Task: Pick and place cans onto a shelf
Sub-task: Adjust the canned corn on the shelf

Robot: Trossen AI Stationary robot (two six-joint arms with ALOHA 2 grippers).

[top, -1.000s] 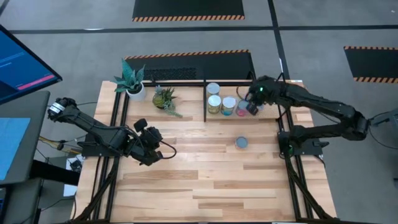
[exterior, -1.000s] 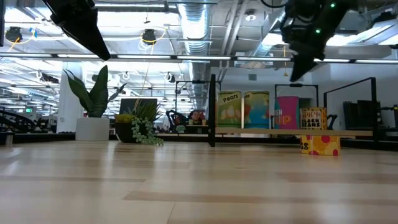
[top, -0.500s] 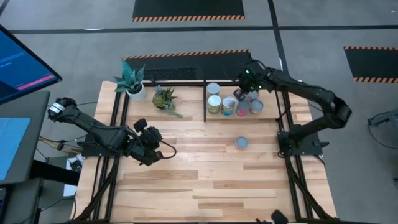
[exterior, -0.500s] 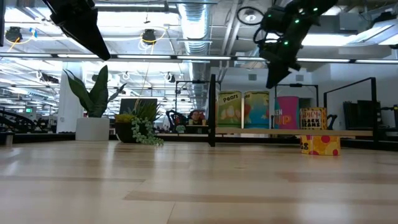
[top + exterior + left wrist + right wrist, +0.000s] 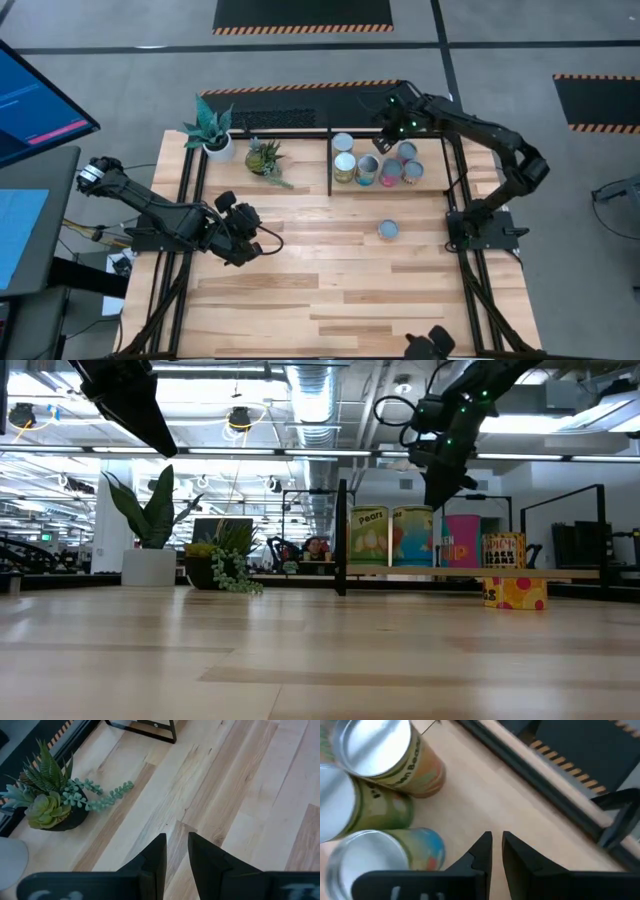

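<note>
The right hand (image 5: 497,851) hangs above the back of the shelf (image 5: 330,160), its two fingers (image 5: 481,849) drawn almost together with only a thin slit between them and nothing gripped; it touches none of the cans. In the right wrist view three cans (image 5: 380,755) with shiny round tops stand close together on the shelf's wood base, just beside that hand. From above, six cans (image 5: 368,168) are clustered in the shelf bay, and one more can (image 5: 388,230) stands alone on the open worktop (image 5: 330,290), well apart from the shelf. In the low view the right hand (image 5: 437,488) hovers above the row of cans, and a yellow spotted can (image 5: 516,594) stands in front of the shelf. The left hand (image 5: 176,851) waits over the left side of the worktop, near the small potted plant (image 5: 50,805), its fingers also nearly closed on nothing. The labels of the cans farthest back are hidden behind the nearer ones.
</note>
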